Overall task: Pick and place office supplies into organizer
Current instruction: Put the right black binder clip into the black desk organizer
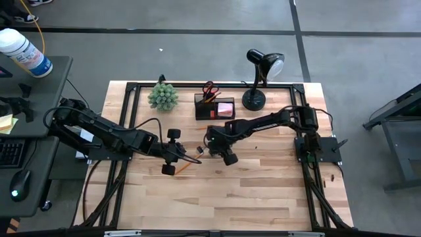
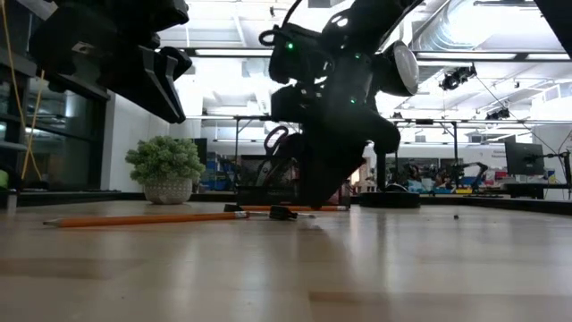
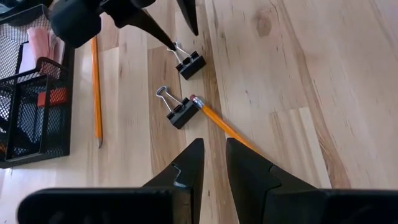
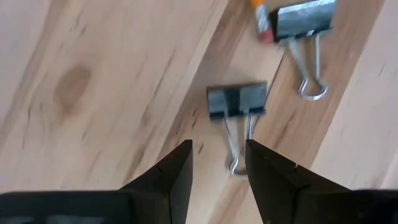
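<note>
Wood-plank table (image 1: 263, 191) on grey floor; both grippers' jaws parted, empty, over binder clips (image 3: 180, 112).

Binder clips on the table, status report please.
Right gripper open, straddling one binder clip's wire handles. Left gripper narrowly open, empty, above a pencil. Second clip loose on table. Organizer path clear.

From the left wrist we see the organizer (image 3: 31, 112) cut off at the frame's edge, its contents only pink and red patches behind the mesh. One pencil (image 3: 224, 124) disappears beneath the left hand (image 3: 214, 163). From the right wrist, the far binder clip (image 4: 305, 22) is blurred and cropped. At bench height the scissors (image 2: 277, 143) are a vague loop.
</note>
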Controlling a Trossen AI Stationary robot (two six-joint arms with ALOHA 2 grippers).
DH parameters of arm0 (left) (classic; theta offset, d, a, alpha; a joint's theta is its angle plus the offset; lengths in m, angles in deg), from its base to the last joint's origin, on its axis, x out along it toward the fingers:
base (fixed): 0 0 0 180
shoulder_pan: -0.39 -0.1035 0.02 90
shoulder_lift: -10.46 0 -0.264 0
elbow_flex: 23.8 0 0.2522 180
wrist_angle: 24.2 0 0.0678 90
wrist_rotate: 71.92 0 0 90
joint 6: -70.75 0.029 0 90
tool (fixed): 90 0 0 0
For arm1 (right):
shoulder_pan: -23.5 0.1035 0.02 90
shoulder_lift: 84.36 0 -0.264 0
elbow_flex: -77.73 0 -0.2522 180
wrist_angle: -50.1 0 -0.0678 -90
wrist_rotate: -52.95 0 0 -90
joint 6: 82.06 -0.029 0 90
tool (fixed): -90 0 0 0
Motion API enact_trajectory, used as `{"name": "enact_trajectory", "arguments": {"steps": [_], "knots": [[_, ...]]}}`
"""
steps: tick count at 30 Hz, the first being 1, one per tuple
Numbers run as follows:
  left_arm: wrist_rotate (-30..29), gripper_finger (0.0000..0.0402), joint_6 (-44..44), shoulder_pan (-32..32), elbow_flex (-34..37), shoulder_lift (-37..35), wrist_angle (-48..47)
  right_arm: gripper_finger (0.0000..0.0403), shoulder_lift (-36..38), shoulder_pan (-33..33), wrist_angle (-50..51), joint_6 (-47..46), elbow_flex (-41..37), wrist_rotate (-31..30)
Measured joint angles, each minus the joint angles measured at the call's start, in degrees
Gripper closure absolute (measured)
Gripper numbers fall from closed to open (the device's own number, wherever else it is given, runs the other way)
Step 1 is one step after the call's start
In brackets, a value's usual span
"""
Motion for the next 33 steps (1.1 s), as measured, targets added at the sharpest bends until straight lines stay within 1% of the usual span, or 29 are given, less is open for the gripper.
{"name": "enact_trajectory", "arguments": {"steps": [4, 12, 20, 23, 29, 33], "knots": [[0.0, 0.0344, 0.1, 0.0, 0.0, 0.0, 0.0, 0.0263, 0.0, -0.5, 0.5, 2.1, 0.0, 0.5], [0.0, 0.0344, 0.1, 0.0, 0.0, 0.0, 0.0, 0.0263, -1.5, -1.1, -0.9, 2.2, 0.0, 2.6], [0.0, 0.0344, -0.1, 0.0, 0.0, 0.0, -0.1, 0.0267, -2.7, -0.9, -1.8, 2.1, 0.2, 3.0], [-0.1, 0.0344, -0.1, 0.0, 0.0, 0.0, 0.0, 0.0284, -2.8, -0.9, -1.8, 2.1, 0.2, 3.3], [-0.1, 0.0344, -0.1, 0.0, 0.0, 0.0, 0.0, 0.0334, -2.9, -0.9, -1.7, 1.8, 0.2, 4.1], [-0.4, 0.0344, -0.1, 0.0, 0.0, 0.0, 0.0, 0.0355, -2.9, -0.9, -1.8, 1.9, 0.1, 4.1]]}}
